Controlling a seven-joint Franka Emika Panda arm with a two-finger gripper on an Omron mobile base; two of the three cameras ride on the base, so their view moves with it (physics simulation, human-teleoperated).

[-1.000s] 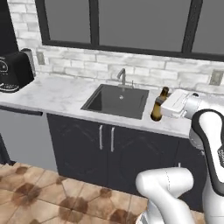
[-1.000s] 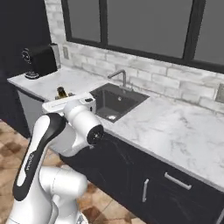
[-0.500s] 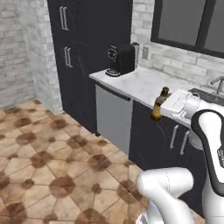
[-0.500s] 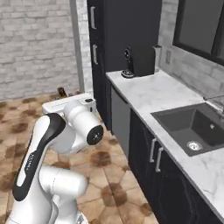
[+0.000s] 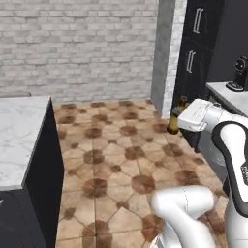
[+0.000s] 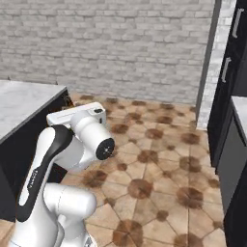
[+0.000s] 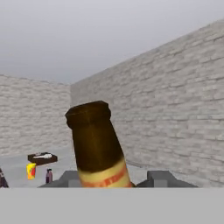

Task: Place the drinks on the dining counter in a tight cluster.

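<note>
My gripper is shut on the brown glass bottle, holding it upright in the air over the tiled floor. In the hand view the bottle's neck and pale label rise between the two dark fingertips. The dining counter, white marble over dark cabinets, lies at the left, well away from the bottle; its corner also shows left of my arm. Far off in the hand view a small dark maroon container stands on a pale surface. The clear water bottle is out of view.
A coffee machine stands on a worktop at the right, next to tall dark cabinets. Open brown tiled floor lies between that side and the dining counter. A dark box and a yellow-red item sit near the maroon container.
The whole picture has swung from the sink worktop to the floor and dining counter, so the camera turned. The bottle stays in the gripper, in the same place relative to the arm.
</note>
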